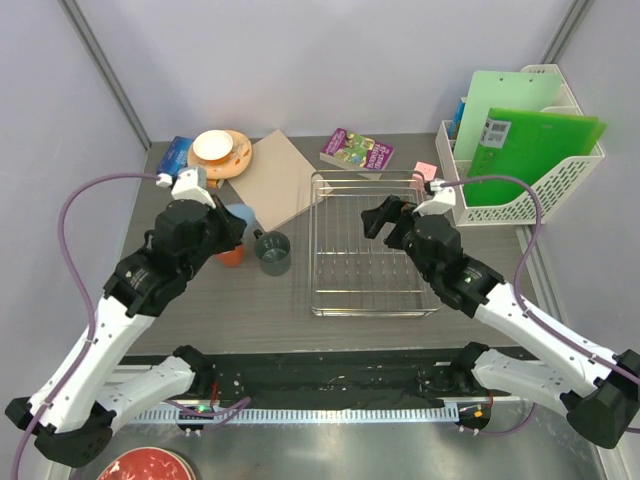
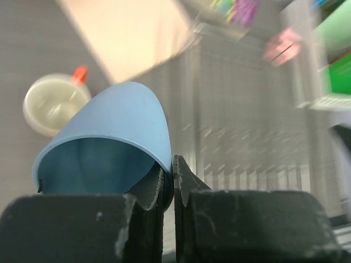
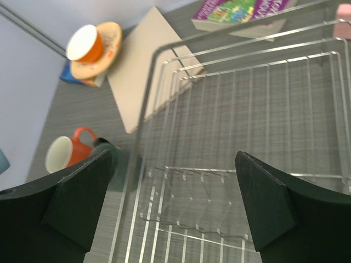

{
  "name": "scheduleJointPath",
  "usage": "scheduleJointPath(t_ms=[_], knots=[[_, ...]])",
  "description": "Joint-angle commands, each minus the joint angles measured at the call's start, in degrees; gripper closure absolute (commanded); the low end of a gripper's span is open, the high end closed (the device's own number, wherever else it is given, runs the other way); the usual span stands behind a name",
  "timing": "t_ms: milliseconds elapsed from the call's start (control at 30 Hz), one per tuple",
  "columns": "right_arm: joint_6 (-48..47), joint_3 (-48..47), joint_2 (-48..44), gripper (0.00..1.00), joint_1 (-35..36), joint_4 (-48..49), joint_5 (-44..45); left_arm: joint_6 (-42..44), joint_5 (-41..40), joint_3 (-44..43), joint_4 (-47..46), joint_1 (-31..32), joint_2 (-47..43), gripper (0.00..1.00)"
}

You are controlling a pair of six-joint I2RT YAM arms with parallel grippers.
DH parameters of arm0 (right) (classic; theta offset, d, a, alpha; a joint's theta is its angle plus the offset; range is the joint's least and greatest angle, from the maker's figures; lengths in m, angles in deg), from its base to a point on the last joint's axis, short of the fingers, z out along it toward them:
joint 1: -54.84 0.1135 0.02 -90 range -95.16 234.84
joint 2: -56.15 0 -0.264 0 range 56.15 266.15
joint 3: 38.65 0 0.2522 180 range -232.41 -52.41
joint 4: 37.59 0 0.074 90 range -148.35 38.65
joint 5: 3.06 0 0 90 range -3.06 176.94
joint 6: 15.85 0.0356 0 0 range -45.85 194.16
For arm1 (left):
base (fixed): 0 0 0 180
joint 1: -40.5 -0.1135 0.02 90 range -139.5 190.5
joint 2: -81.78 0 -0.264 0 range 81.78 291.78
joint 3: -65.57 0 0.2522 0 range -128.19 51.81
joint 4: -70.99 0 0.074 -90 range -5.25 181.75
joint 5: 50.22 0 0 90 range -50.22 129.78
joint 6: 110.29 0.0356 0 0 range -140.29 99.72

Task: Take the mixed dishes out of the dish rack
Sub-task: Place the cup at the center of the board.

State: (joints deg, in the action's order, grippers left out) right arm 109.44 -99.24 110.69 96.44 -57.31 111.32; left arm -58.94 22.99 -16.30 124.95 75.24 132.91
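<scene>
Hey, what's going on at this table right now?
The left gripper is shut on the rim of a light-blue cup, left of the dish rack. The rack looks empty, and the right gripper hangs open above it. An orange cup and a grey mug stand close by.

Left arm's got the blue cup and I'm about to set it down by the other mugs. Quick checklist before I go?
1. Left gripper shut on light-blue cup rim: ok.
2. Right gripper open, empty, over the dish rack: ok.
3. Rack bare of dishes: ok.
4. Free spot beside orange cup and grey mug: ok.
5. Cup's height above table: cannot tell, left wrist view blurred.
</scene>
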Motion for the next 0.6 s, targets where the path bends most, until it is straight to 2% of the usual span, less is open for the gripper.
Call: scheduleJointPath(t_ms=[0, 167, 300, 567], knots=[[-2.33, 2.62, -1.11, 0.00, -0.03, -1.96, 2.52, -0.10, -1.41, 1.31, 18.50, -0.11, 3.71, 1.00], [-2.33, 4.02, -1.98, 0.00, 0.06, -1.95, 1.11, -2.48, 4.92, 4.66, 20.52, -0.11, 3.79, 1.00], [-2.15, 5.43, -3.04, 0.00, -0.03, -1.78, 0.49, -1.42, 6.69, 5.97, 22.19, -0.11, 7.04, 1.00], [-0.57, 8.15, -4.18, 0.00, -0.03, -1.25, -1.09, -1.25, 7.65, 11.95, 14.56, -0.29, 13.81, 1.00]])
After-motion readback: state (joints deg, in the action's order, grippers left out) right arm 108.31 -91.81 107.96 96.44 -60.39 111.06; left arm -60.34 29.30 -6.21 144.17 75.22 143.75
